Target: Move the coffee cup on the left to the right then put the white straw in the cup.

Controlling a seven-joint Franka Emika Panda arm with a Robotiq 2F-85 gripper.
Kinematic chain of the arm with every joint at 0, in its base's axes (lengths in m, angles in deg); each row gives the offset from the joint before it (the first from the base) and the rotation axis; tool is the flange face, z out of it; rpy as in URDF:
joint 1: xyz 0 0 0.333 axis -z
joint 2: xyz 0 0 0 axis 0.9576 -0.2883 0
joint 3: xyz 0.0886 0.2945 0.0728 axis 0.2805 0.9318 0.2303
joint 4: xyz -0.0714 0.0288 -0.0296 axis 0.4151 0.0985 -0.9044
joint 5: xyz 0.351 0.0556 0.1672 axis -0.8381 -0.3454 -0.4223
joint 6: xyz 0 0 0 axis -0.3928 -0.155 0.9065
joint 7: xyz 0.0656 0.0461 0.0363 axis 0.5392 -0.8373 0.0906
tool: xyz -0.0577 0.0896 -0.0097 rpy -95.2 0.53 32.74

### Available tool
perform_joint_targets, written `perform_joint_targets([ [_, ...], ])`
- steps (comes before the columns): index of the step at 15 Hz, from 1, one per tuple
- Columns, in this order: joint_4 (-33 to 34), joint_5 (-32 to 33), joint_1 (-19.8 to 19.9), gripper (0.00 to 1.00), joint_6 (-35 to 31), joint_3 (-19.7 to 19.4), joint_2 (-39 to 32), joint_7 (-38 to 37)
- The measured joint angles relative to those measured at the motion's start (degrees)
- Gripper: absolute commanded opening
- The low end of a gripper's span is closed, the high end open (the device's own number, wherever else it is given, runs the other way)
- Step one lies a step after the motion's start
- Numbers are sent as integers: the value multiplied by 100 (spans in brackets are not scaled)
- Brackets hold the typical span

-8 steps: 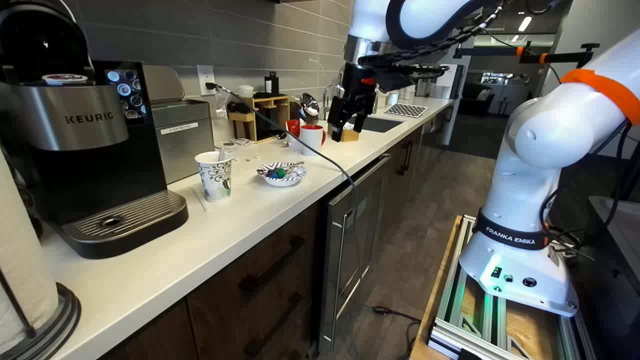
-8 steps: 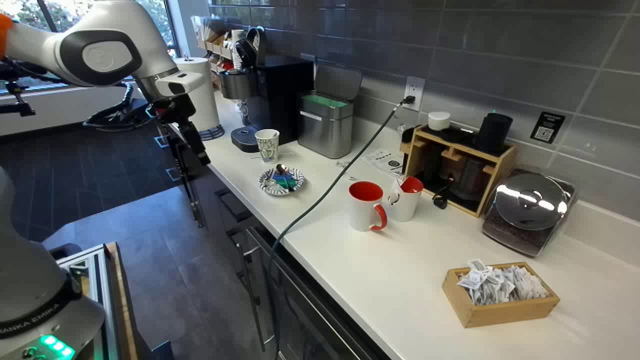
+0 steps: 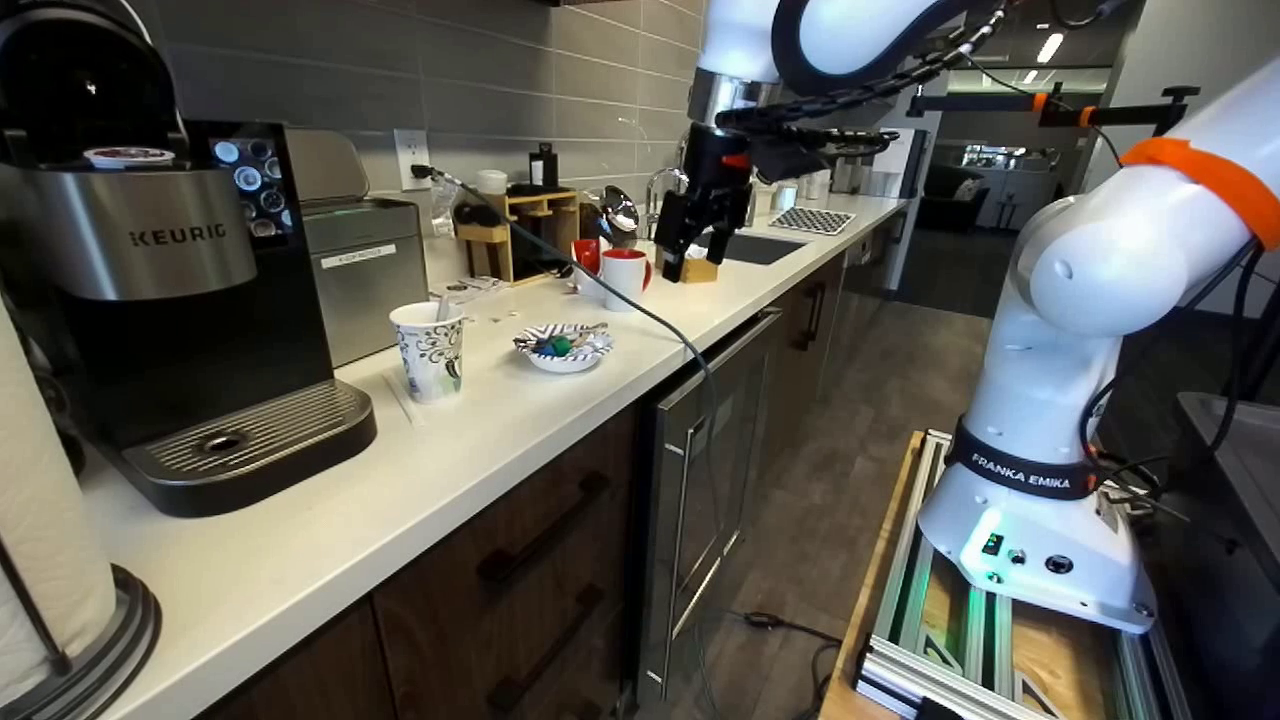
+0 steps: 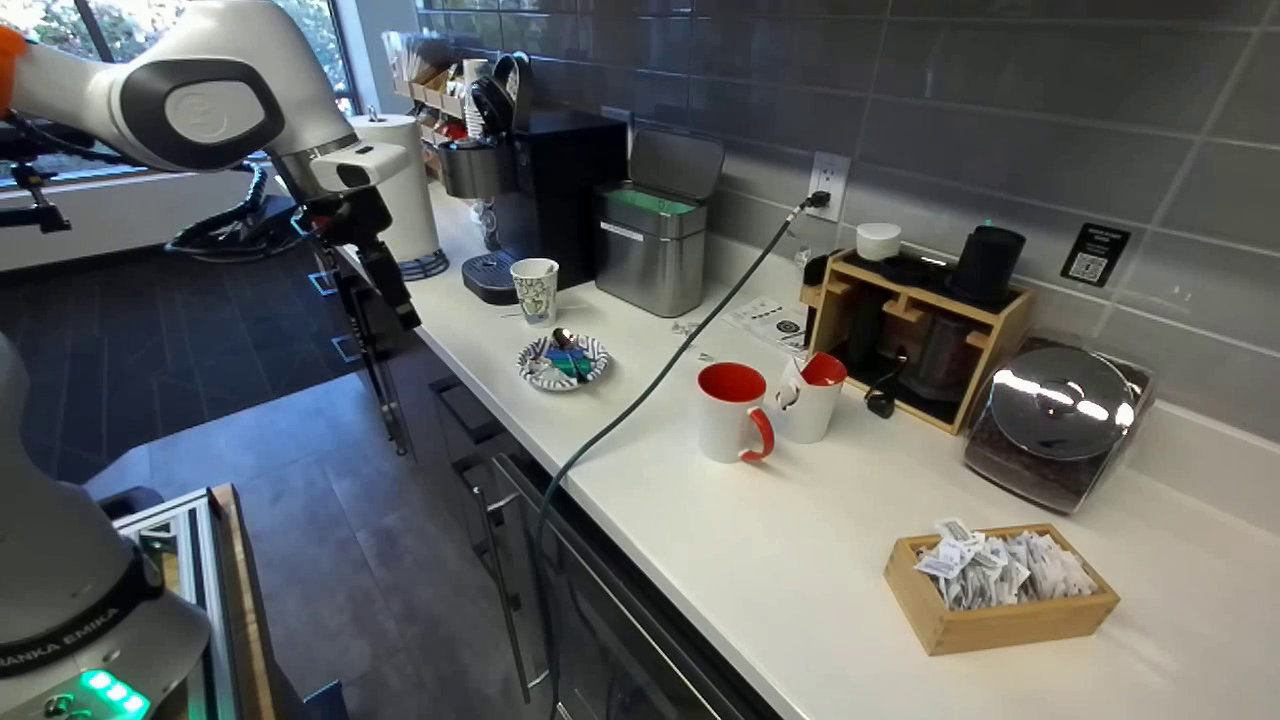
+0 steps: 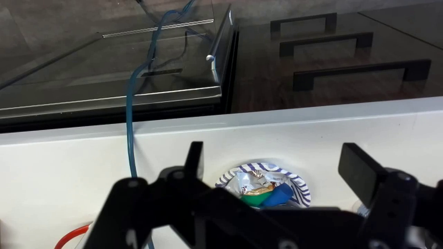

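Gripper (image 5: 270,160) hung in mid-air, fingertips downward, its jaws spread wide (wrist view clearest on this point). Patterned dish (image 5: 301,188) was visible through the gap between them. Height above the counter (image 4: 800,600) was about a hand's length.

Coffee cup (image 3: 432,360) stood upright on the counter, between the black coffee maker (image 3: 170,345) and the dish, apart from the gripper in both exterior views. A pale object (image 3: 444,307) leaned inside its mouth, too small to identify. White straw (image 3: 403,398) lay flat on the counter just beside the cup's base, on the coffee maker's side; contact between the two could not be told.

Dish contents: crumpled wrappers (image 5: 244,183), one green piece (image 5: 255,200), one blue piece (image 5: 279,195).

Surroundings: a metal bin (image 4: 650,265) stood beside the coffee maker, lid raised. A cable (image 5: 129,117) slanted down from the wall outlet (image 4: 832,172) and over the counter's front edge, passing between the dish and two white mugs (image 4: 722,430) with red interiors. The mugs stood close together; whether they touched was unclear. In an exterior view, a wooden box (image 4: 1010,630) held white packets (image 4: 1040,570).
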Motion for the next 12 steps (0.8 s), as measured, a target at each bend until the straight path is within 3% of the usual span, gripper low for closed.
perform_joint_targets([
  [5, 922, 73, 134, 100, -114, 451, -702, -1374],
  [9, 2114, 868, 811, 100, -76, 1359, -1875, -2976],
  [12, 3010, 1430, 1345, 100, 363, 1890, -2895, -3991],
])
